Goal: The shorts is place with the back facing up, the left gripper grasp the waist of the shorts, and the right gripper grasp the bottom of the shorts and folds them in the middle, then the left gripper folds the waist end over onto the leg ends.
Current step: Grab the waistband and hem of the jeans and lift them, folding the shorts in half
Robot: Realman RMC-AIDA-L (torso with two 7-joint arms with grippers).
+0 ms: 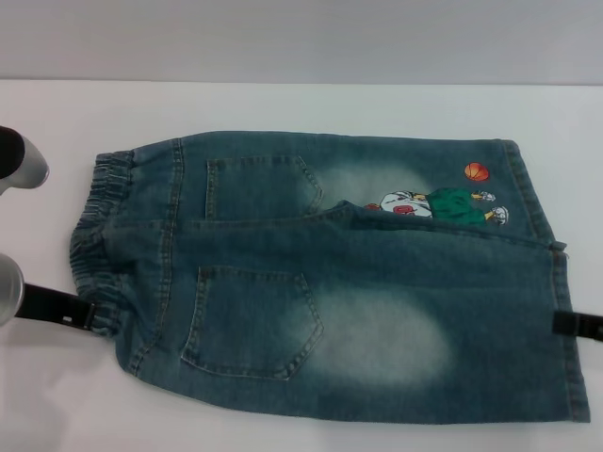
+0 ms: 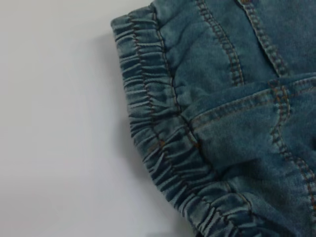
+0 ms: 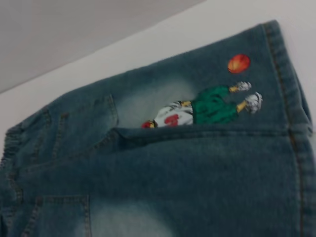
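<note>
The shorts point(image 1: 330, 282) lie flat on the white table, back up, with both patch pockets showing. The waist point(image 1: 99, 245) is at the left, its ruffled elastic band filling the left wrist view point(image 2: 158, 148). The leg ends point(image 1: 565, 358) are at the right. The near leg overlaps the far one and partly covers the cartoon basketball print point(image 1: 443, 202), which also shows in the right wrist view point(image 3: 207, 106). My left gripper point(image 1: 80, 313) reaches in low from the left and meets the near end of the waist. My right gripper point(image 1: 570, 324) sits at the near leg's hem on the right edge.
The white table point(image 1: 283, 104) runs to a grey wall at the back. A silver arm link point(image 1: 21, 158) stands at the far left, beyond the waist. Bare tabletop lies behind the shorts and to their left.
</note>
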